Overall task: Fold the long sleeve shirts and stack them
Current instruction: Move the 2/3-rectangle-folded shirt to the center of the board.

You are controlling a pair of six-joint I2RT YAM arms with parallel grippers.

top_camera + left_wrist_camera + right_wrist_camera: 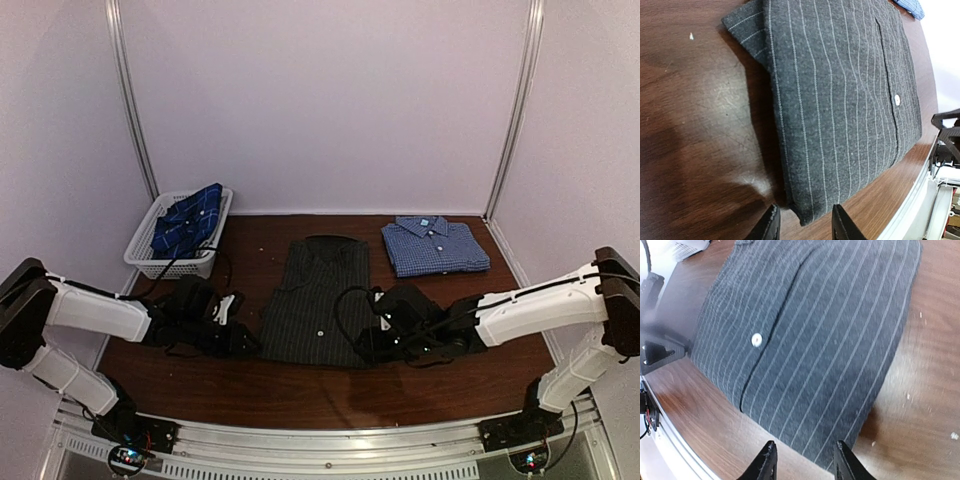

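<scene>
Top cam: charcoal pinstripe shirt (318, 300) is lying folded flat mid-table (300, 395). The left gripper (240, 340) is down at its near left corner and the right gripper (365, 345) at the near right one. The blue check shirt (435, 245) sits folded at the back right, well apart. The navy plaid shirt (188, 220) is bunched in the white basket (145, 255) at the back left.

Left wrist cam: jaws parted partway, straddling the shirt's corner, not clamping anything. Can't tell if they touch the cloth. You can see a white button (897, 99) here.

Right wrist cam: jaws also apart, straddling the hem edge, gripping nothing. A corner of the basket peeks in top left.
</scene>
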